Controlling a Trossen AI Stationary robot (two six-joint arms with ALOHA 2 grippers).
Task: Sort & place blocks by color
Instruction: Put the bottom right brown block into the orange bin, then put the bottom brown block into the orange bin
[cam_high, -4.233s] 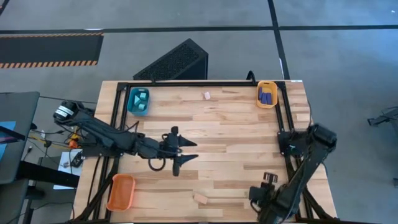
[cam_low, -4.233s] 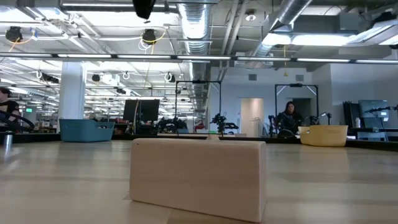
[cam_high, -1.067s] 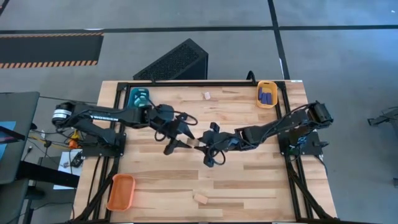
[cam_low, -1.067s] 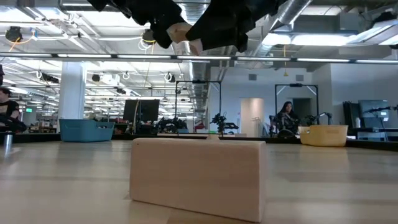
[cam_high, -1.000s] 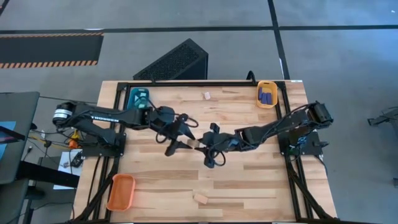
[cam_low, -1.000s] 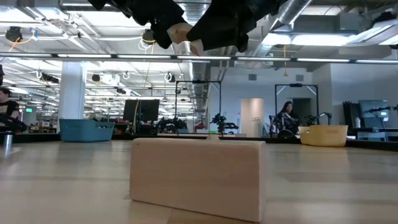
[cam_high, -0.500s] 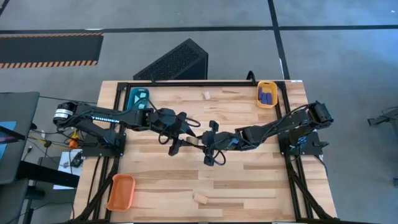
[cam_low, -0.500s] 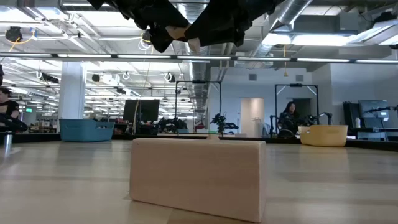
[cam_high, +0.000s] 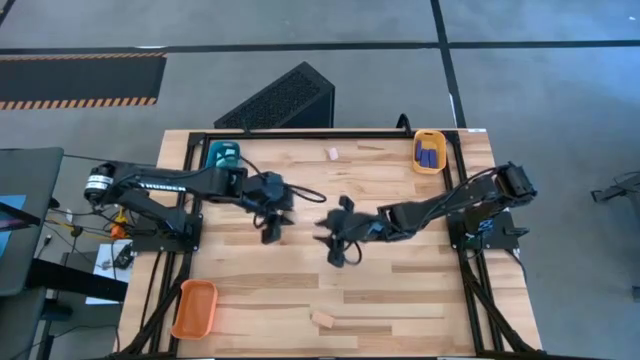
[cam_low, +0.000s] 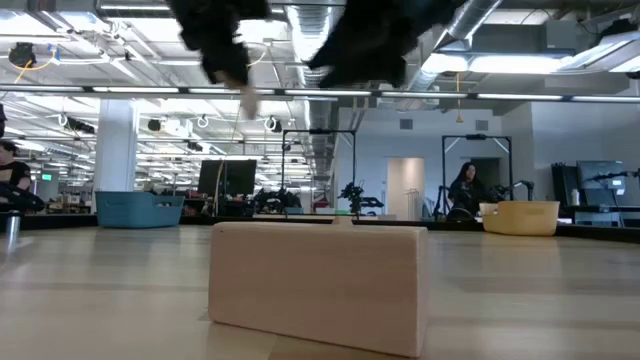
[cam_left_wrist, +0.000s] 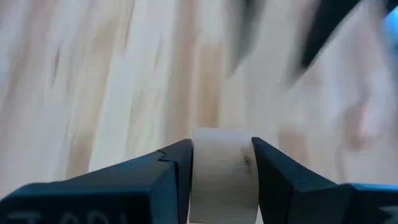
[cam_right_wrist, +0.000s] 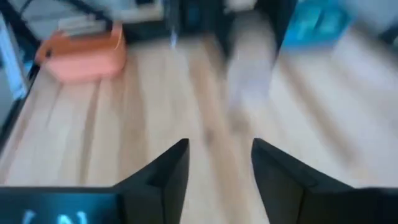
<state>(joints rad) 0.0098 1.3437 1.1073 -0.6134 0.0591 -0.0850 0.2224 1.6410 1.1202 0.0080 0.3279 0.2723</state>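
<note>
Above the middle of the wooden table (cam_high: 400, 290), the left gripper (cam_left_wrist: 222, 155) is clamping a pale tan wood block (cam_left_wrist: 222, 174) squarely between its two dark fingers, the block's smooth face filling the gap. Facing it and just apart, the right gripper (cam_high: 330, 238) is hanging with its fingers spread and nothing between them; in its wrist view only bare planks are lying in the gap.

A second tan block (cam_high: 323, 320) is lying near the table's front edge, looming large and rectangular in the low view (cam_low: 318, 285). A third, smaller tan block (cam_high: 332, 153) is sitting by the far edge.

The teal tray (cam_high: 221, 153) is standing at the far left corner, the yellow-orange tray (cam_high: 431, 137) with dark blue blocks (cam_high: 429, 154) at the far right corner, and the orange tray (cam_high: 194, 309) at the near left corner. Open planks are stretching between the grippers and the front edge.
</note>
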